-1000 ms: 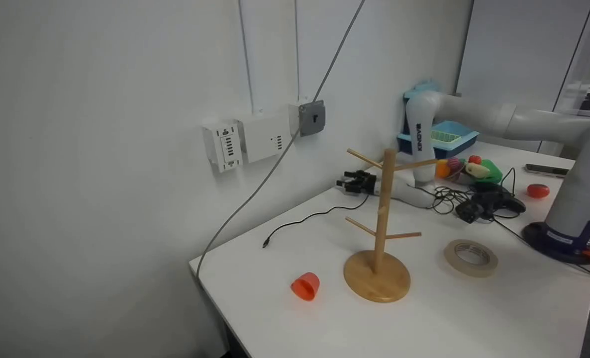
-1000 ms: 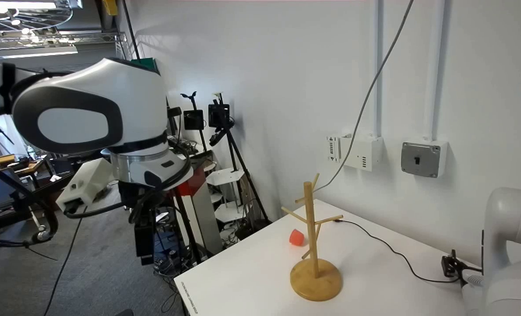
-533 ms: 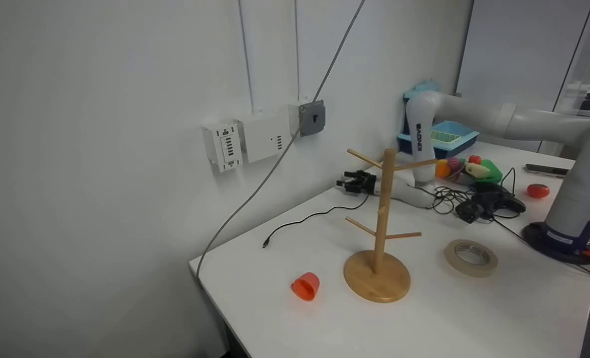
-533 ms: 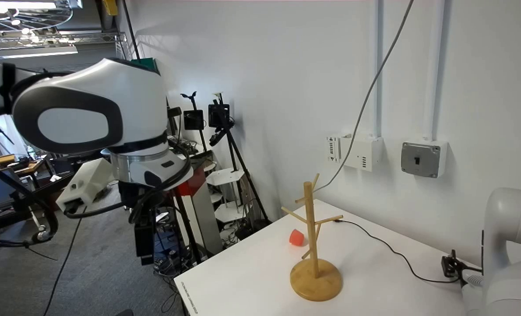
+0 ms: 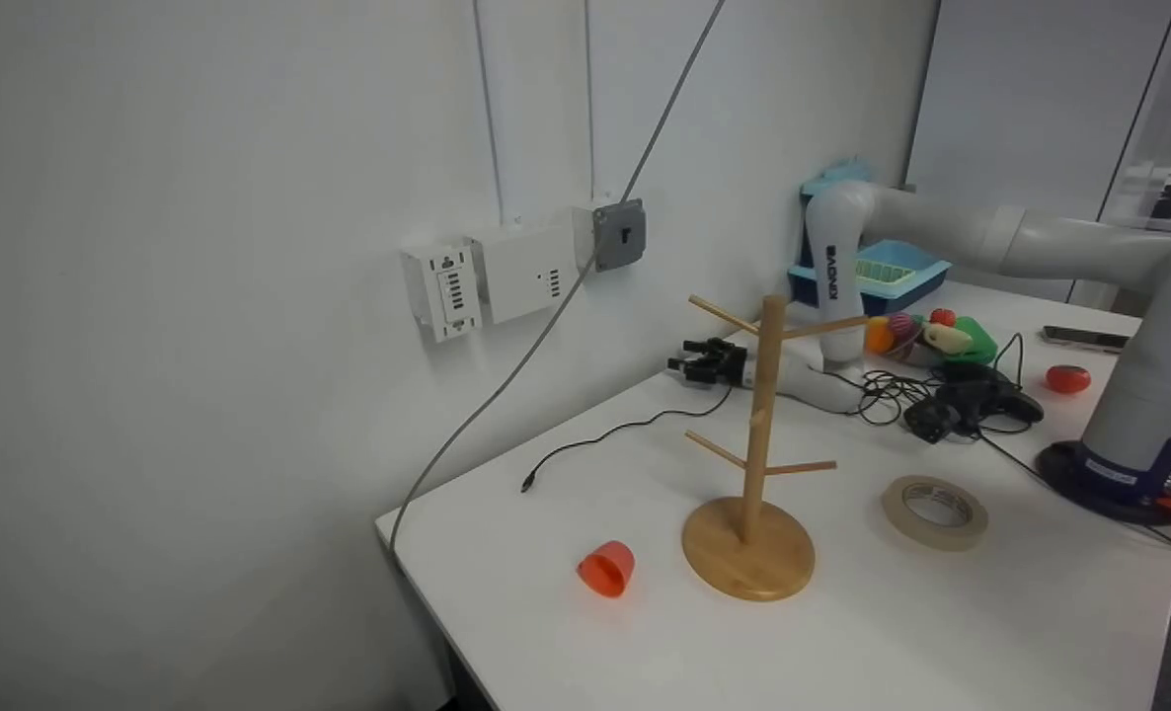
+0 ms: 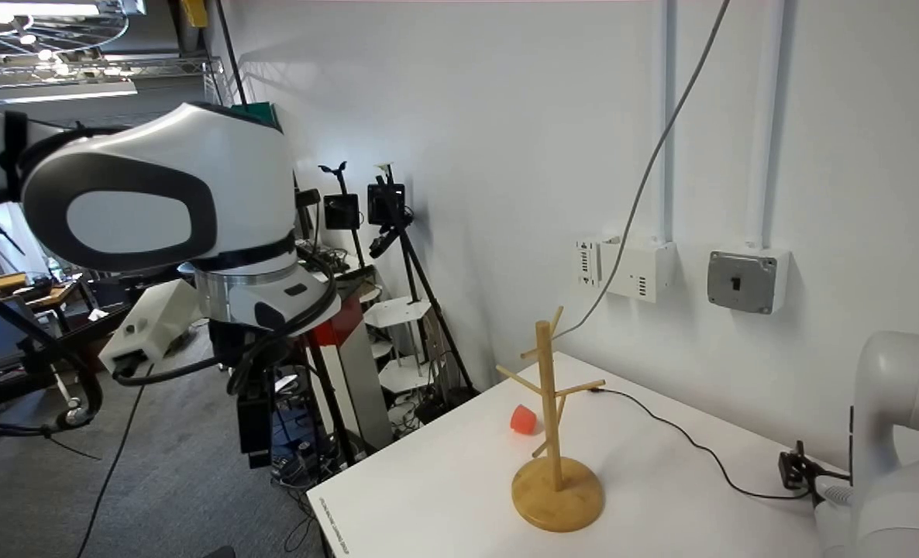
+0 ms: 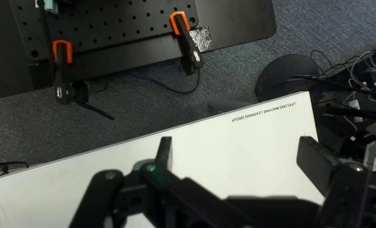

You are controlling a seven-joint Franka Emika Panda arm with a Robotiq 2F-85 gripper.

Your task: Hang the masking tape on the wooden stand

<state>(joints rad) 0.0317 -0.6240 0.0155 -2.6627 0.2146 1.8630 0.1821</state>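
Your gripper stands well apart from the stand, jaws spread wide, nothing between them. The tape lies flat near the stand, not touching it, not yet hung. Step judged: approach to the tape. You should pinch its band on one side only, leaving the hole free for a peg.

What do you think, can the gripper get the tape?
Probably yes, after moving closer: the gripper is open and holds nothing, and the tape lies flat with nothing on top. The stand is nearby but not touching it.
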